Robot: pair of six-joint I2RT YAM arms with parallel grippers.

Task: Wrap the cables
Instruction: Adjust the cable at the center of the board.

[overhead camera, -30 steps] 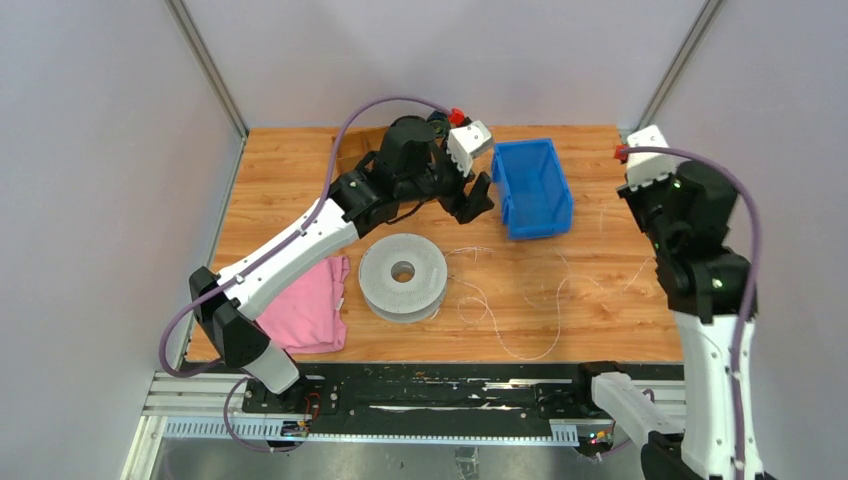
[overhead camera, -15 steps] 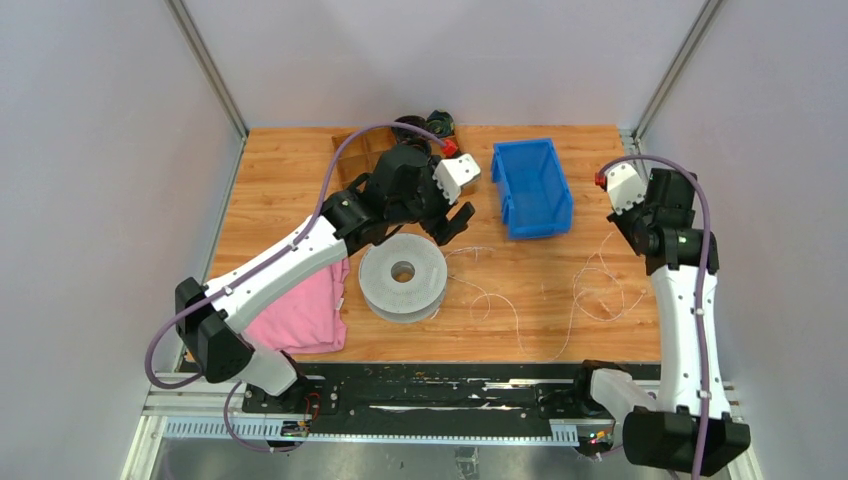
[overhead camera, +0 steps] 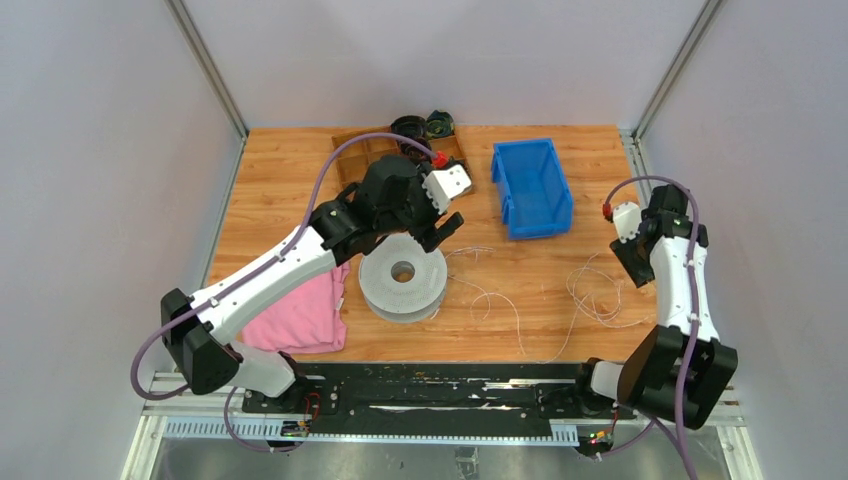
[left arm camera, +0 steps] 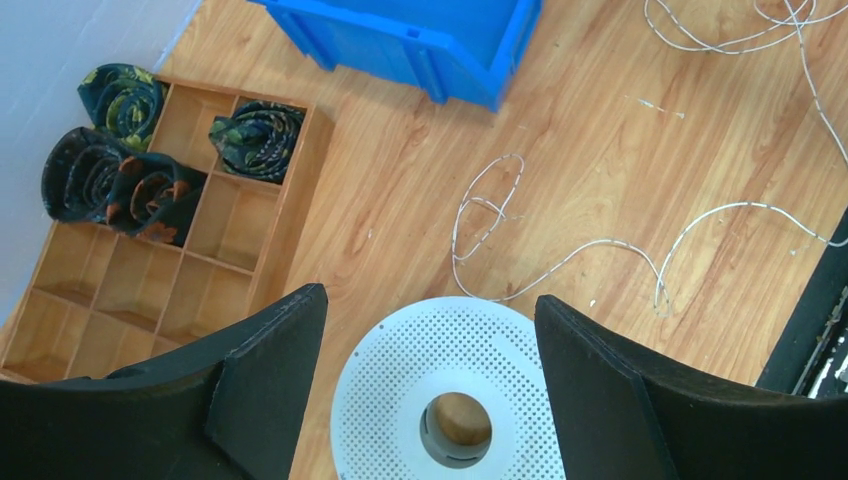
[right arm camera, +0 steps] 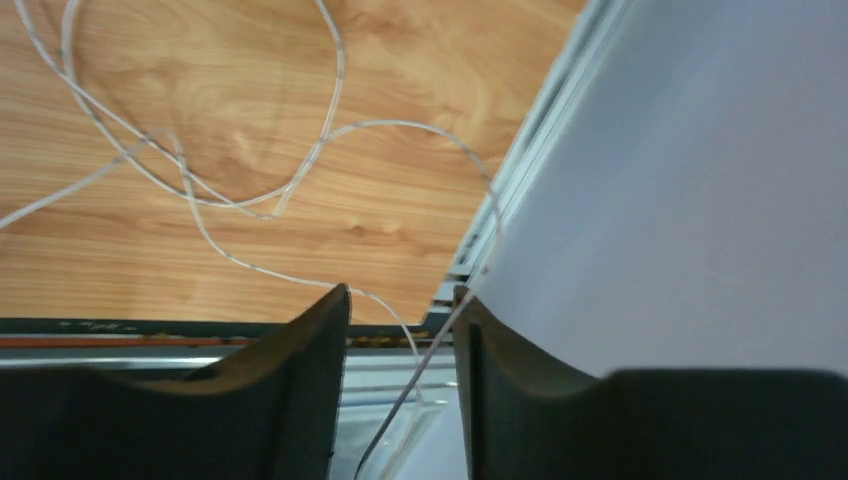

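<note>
The cables (overhead camera: 588, 290) lie loose near the right edge of the table (overhead camera: 280, 165), not wound yet. The left gripper (left arm camera: 428, 305) hangs spread wide over the white spool (overhead camera: 402, 275). The right gripper (right arm camera: 400, 300), a little spread around one strand, should probably pinch it next.

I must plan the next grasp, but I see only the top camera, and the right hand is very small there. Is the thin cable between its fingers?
Observer: Yes. In the right wrist view one strand of the cable passes through the gap of the right hand; the jaws stand apart, wider than the strand.
Operator: And the other arm, does it grip anything?
Observer: No. Its wrist view shows the left hand wide open, with the white spool below it, not gripped.
Operator: That arm covers something wooden. What is inside?
Observer: A wooden tray; several dark coiled bundles lie in its compartments, one of them toward the blue bin.
</note>
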